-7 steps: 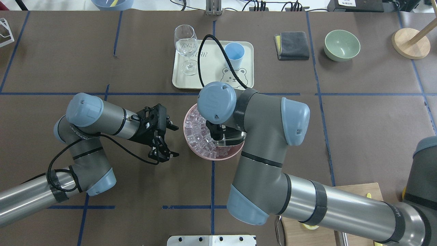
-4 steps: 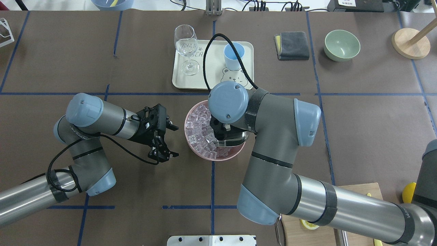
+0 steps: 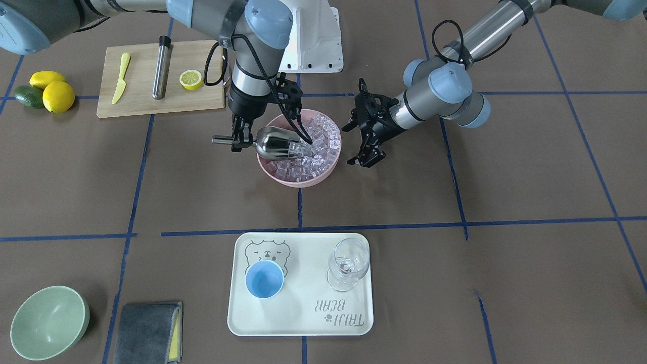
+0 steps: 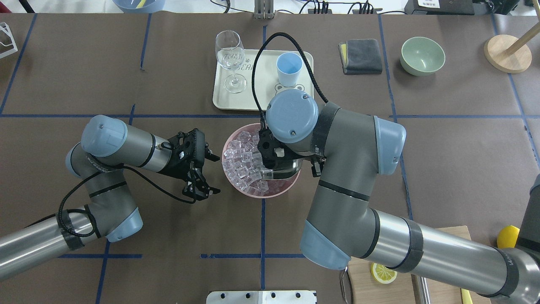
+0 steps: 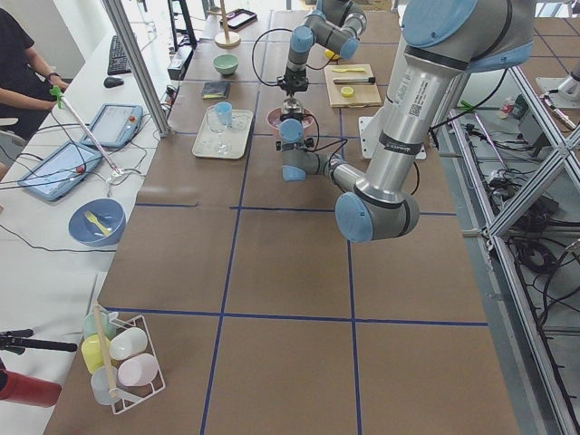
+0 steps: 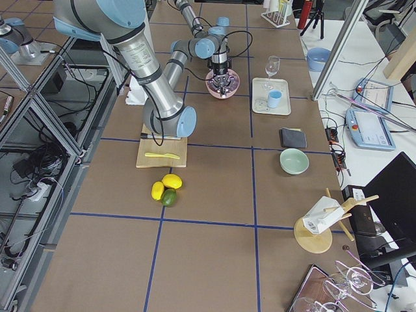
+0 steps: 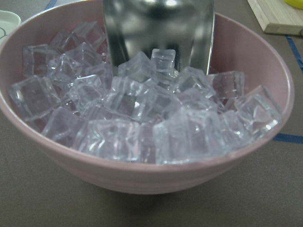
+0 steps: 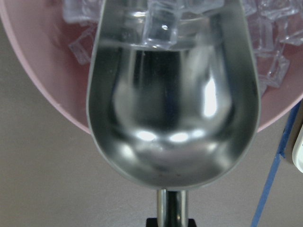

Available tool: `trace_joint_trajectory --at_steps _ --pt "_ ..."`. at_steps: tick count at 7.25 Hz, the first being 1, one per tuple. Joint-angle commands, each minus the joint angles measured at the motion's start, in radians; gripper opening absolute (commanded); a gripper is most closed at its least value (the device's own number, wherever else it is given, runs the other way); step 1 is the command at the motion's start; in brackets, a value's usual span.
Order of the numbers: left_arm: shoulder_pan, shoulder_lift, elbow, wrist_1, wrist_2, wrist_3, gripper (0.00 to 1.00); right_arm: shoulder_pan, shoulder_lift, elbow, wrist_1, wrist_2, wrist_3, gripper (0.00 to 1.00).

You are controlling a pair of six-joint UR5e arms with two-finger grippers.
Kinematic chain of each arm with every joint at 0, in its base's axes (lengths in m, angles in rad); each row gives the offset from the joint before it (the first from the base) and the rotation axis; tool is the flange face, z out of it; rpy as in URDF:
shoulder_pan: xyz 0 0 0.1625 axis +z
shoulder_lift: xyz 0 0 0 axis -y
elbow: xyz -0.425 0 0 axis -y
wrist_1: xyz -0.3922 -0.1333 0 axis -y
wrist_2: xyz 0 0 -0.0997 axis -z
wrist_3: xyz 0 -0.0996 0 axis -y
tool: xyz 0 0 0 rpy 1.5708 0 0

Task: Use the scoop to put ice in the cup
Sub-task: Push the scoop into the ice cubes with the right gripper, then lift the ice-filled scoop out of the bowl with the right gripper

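Observation:
A pink bowl [image 3: 283,178] at mid-table is heaped with clear ice cubes [image 3: 318,144]. My right gripper [image 3: 237,141] is shut on the thin handle of the steel scoop [image 3: 277,142]. The scoop lies level across the bowl's rim with its mouth in the ice. In the right wrist view the scoop [image 8: 173,118] has a few cubes [image 8: 161,23] at its mouth. My left gripper [image 4: 215,174] is open and empty just beside the bowl [image 4: 276,192]. The light-blue cup [image 3: 264,279] stands empty on the cream tray [image 3: 303,323].
A wine glass [image 3: 348,263] stands on the tray beside the cup. A pale green bowl [image 3: 48,321] and a grey cloth [image 3: 146,333] sit near one corner. A cutting board [image 3: 141,103] holds a knife, a steel cylinder and a lemon half, with lemons [image 3: 55,93] beside it.
My right wrist has turned slightly over the bowl, with the scoop pushed into the ice. The bowl has slid slightly left. The left arm has not moved.

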Motion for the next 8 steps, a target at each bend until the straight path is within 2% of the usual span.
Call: trace_joint_trajectory --at_steps 1,2,4,8 --pt "0.001 0.000 0.001 0.001 0.000 0.000 1.00 0.019 -0.045 0.042 0.005 0.022 -0.006 0.00" --pt "0.001 0.000 0.004 0.001 0.000 0.000 1.00 0.016 -0.046 0.041 0.005 0.024 -0.004 0.00" --pt "0.001 0.000 0.004 0.001 0.000 0.002 1.00 0.016 -0.087 0.033 0.129 0.035 0.002 0.00" --pt "-0.001 0.003 0.005 0.001 0.000 0.003 1.00 0.036 -0.094 0.034 0.186 0.108 0.002 0.00"
